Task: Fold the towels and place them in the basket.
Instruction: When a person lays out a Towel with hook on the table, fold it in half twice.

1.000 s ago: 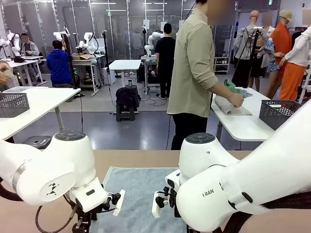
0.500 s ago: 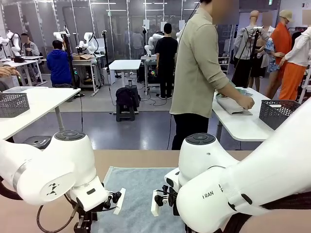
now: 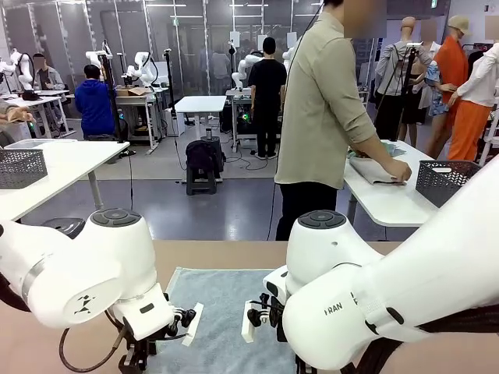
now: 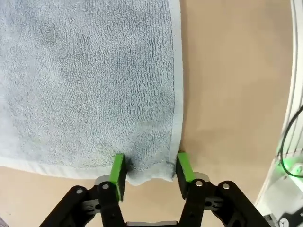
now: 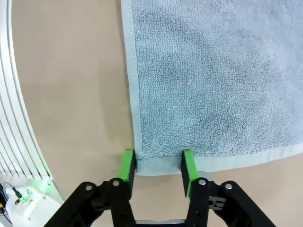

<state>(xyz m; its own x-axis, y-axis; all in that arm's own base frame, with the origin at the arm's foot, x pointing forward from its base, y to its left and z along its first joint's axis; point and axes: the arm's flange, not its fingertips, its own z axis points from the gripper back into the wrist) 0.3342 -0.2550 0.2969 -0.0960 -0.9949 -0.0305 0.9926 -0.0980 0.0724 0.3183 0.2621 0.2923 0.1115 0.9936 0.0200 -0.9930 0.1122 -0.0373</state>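
Pretty clearly a robotics lab hall: white jointed robot arms (image 3: 93,273) at a tan tabletop (image 3: 226,253) up front, more white rectangular worktables (image 3: 70,164) with people (image 3: 95,105) at them spread over a grey floor (image 3: 218,210), metal-framed glass partition walls (image 3: 187,47) behind, loose black cables (image 3: 253,164) trailing around.

Even indoor light (soft shadows)

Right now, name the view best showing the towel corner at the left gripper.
Left wrist view: the towel's corner sits between the left gripper's green pads. Front view shows the towel's middle, its near corners behind the arms. Right wrist view shows another corner.
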